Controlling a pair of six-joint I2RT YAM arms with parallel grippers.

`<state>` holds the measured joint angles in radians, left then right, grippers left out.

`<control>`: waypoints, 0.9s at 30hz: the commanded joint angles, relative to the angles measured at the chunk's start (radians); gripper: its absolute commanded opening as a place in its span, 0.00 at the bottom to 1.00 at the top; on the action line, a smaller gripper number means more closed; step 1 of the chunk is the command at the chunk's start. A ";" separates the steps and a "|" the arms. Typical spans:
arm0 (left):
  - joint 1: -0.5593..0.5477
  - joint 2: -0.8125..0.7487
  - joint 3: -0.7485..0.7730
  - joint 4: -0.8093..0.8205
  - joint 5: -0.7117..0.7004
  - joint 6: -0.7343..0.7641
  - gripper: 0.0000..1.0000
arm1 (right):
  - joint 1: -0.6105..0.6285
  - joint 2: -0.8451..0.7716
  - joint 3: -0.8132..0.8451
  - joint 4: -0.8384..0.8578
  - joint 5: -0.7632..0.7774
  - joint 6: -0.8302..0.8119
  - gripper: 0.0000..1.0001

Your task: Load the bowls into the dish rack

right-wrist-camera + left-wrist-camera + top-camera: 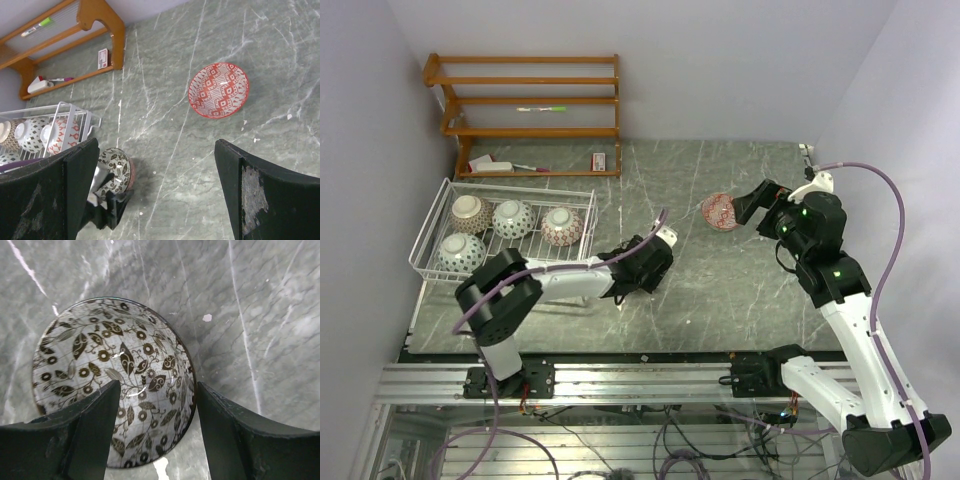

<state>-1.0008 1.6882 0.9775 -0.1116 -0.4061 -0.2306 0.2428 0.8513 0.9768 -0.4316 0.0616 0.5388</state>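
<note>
Black-and-white bowl (115,365) | tilted, mouth facing left hand (158,385) | fingers (90,430) apart

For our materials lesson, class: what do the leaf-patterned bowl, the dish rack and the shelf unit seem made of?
Leaf-patterned bowl: probably glazed ceramic, glossy; bright highlights on its printed inside.
Dish rack: thin wire grid, probably metal with a white coating.
Shelf unit: looks like wood, orange-brown, smooth finish; grain too small to tell.

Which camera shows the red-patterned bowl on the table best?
Right wrist: the red bowl sits whole and unobstructed, its inside pattern clear. Top external shows it small, just beside the right gripper. Left wrist does not show it.
</note>
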 commanded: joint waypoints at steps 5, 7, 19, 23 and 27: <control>-0.010 0.080 0.049 0.052 0.026 0.055 0.55 | -0.007 0.010 0.001 0.017 0.020 -0.017 1.00; -0.013 0.077 0.043 0.051 0.021 0.052 0.37 | -0.007 0.015 -0.005 0.027 0.016 -0.016 1.00; -0.048 -0.104 0.066 0.066 0.118 0.005 0.07 | -0.008 0.034 -0.009 0.043 0.010 -0.012 1.00; -0.024 -0.260 0.063 0.105 0.189 -0.030 0.07 | -0.008 0.036 -0.002 0.034 0.016 -0.019 1.00; 0.087 -0.403 0.029 0.126 0.295 -0.095 0.07 | -0.007 0.031 -0.008 0.037 0.004 -0.014 1.00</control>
<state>-1.0096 1.4101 1.0069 -0.0814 -0.2218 -0.2546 0.2420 0.8902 0.9699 -0.4095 0.0673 0.5343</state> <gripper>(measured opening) 0.130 0.999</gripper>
